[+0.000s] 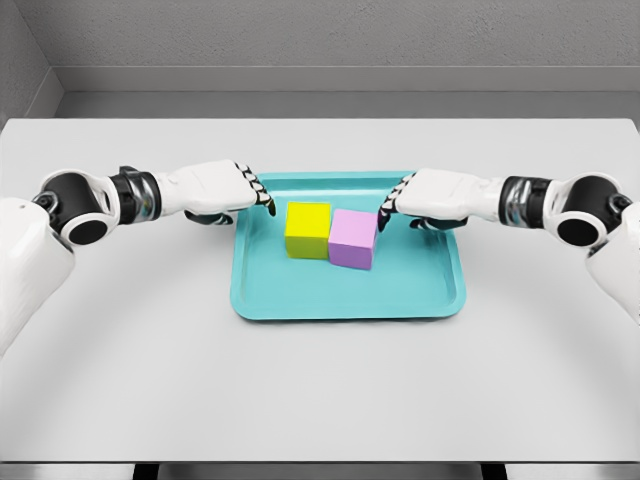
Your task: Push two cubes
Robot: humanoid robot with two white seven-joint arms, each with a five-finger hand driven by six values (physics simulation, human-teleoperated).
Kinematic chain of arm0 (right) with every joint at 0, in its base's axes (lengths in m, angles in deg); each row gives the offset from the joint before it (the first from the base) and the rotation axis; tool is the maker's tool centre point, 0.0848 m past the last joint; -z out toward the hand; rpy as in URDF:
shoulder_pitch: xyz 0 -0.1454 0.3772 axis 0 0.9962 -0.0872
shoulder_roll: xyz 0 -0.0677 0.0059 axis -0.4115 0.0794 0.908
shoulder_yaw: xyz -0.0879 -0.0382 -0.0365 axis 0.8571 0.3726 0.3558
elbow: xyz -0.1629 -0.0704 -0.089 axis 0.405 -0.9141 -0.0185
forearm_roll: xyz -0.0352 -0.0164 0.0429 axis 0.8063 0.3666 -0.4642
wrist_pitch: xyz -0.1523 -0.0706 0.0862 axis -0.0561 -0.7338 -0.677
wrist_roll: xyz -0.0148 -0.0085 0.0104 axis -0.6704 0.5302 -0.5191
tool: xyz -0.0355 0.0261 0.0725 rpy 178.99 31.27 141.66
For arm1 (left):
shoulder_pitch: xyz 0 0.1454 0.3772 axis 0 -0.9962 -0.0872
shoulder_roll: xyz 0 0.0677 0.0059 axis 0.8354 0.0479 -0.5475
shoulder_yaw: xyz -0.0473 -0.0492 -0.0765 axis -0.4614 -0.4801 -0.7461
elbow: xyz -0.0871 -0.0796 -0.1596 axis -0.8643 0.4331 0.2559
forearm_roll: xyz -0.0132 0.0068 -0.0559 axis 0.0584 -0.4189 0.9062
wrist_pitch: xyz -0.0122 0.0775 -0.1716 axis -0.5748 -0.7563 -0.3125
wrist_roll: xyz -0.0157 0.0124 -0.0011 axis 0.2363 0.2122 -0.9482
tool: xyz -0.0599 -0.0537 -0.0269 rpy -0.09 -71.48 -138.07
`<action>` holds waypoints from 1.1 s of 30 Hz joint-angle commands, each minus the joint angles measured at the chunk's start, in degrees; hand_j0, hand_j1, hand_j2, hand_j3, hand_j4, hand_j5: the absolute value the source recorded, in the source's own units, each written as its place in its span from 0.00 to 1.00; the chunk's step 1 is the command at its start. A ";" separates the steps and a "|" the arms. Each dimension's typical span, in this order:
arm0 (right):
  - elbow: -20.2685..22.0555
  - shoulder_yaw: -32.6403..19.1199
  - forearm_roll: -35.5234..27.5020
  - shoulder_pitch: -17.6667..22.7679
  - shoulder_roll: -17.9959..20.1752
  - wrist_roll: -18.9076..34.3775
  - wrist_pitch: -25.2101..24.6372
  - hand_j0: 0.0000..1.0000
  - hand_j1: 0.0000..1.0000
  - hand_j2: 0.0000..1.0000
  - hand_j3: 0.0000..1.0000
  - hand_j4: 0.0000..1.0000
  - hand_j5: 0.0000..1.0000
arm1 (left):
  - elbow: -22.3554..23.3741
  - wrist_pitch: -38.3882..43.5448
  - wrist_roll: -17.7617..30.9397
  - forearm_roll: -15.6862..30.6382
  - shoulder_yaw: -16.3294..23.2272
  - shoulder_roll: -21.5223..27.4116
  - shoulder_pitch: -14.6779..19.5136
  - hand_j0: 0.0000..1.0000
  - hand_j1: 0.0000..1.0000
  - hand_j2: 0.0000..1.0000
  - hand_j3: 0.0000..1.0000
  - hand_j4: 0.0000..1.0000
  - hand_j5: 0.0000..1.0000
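item: teal tray (300, 305), set on the pale grey surface (320, 390), nearer the far edge than the near edge, roughly midway between the left and right edges.

contents: yellow cube (307, 230) and pink cube (353, 239), both standing around the middle of the tray, front to back, side by side. the two are seen touching or all but touching along one face; the pink cube is turned slightly and sits a little nearer the near rim.

left hand (215, 190): extended over the tray's far left corner, fingers held out straight and close together, nothing held. its fingertips (262, 195) are seen just beside the yellow cube's far left edge; contact cannot be told.

right hand (440, 192): extended over the tray's far right corner in mirror fashion, fingers straight and close, nothing held. its fingertips (388, 205) are placed just beside the pink cube's far right corner, contact likewise uncertain.

step in hand, as judged: the cubes are bracketed from either side and the inward push appears at or near completion, since little or no gap is left between them.

next move, as judged: if any gap is left, a short, level inward press from both sides is called for, kept low on the cube faces so neither cube is tipped or twisted further.
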 commanded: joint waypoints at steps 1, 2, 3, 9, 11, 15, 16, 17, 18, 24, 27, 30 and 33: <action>-0.76 -0.04 0.24 0.00 -0.64 -0.07 -0.15 0.62 0.62 0.62 0.62 0.62 0.62 | 0.52 0.14 -0.03 0.24 0.07 -0.08 0.00 0.73 0.73 0.73 0.73 0.73 0.73; -0.76 -0.04 0.33 0.00 -0.64 0.02 -0.15 0.62 0.62 0.62 0.62 0.62 0.62 | 0.52 0.14 -0.03 0.24 -0.02 -0.08 0.00 0.73 0.73 0.73 0.73 0.73 0.73; -0.76 -0.04 0.24 0.00 -0.72 -0.07 -0.15 0.62 0.62 0.62 0.62 0.62 0.62 | 0.52 0.14 -0.03 0.24 -0.11 -0.08 0.00 0.73 0.73 0.73 0.73 0.73 0.73; -0.85 -0.04 0.33 0.00 -1.16 -0.07 -0.15 0.62 0.62 0.62 0.62 0.62 0.62 | 0.43 0.14 -0.03 0.32 -0.37 0.27 0.00 0.73 0.73 0.73 0.73 0.73 0.73; -0.85 -0.04 0.33 0.00 -1.16 -0.07 -0.15 0.62 0.62 0.62 0.62 0.62 0.62 | 0.52 0.14 -0.03 0.32 -0.37 0.27 0.00 0.73 0.73 0.73 0.73 0.73 0.73; -0.85 -0.04 0.24 0.00 -1.16 -0.07 -0.15 0.62 0.62 0.62 0.62 0.62 0.62 | 0.52 0.14 -0.03 0.32 -0.37 0.36 0.18 0.73 0.73 0.73 0.73 0.73 0.73; -0.94 -0.04 0.33 0.00 -1.08 -0.07 -0.15 0.62 0.62 0.62 0.62 0.62 0.62 | 0.52 0.14 -0.03 0.32 -0.46 0.36 0.18 0.73 0.73 0.73 0.73 0.73 0.73; -0.94 -0.13 0.24 0.00 -0.90 0.02 -0.15 0.62 0.62 0.62 0.62 0.62 0.62 | 0.52 0.14 -0.03 0.32 -0.37 0.36 0.18 0.73 0.73 0.73 0.73 0.73 0.73; -0.77 -0.13 0.15 0.00 -0.64 0.02 -0.15 0.62 0.62 0.62 0.62 0.62 0.62 | 0.52 0.14 -0.03 0.32 -0.46 0.36 0.35 0.73 0.73 0.73 0.73 0.73 0.73; 7.58 -11.72 -3.01 2.02 9.29 0.29 -0.15 0.67 0.67 0.67 0.67 0.67 0.67 | 0.26 0.14 -0.12 1.20 -0.90 1.85 1.23 0.76 0.76 0.76 0.76 0.76 0.76; 9.78 -21.92 -7.14 7.03 12.37 0.02 -0.15 1.00 1.00 1.00 1.00 1.00 1.00 | 0.26 0.14 -0.20 5.16 -0.99 6.95 1.32 0.95 0.95 0.95 0.95 0.95 0.95; 9.61 -29.13 -7.76 12.92 13.16 -0.24 -0.15 1.00 1.00 1.00 1.00 1.00 1.00 | 0.52 0.14 -0.29 10.08 -0.90 13.63 1.23 1.00 1.00 1.00 1.00 1.00 1.00; 9.52 -30.36 -9.25 15.12 13.08 -0.07 -0.15 1.00 1.00 1.00 1.00 1.00 1.00 | 0.52 0.14 -0.29 11.40 -0.99 17.06 1.23 1.00 1.00 1.00 1.00 1.00 1.00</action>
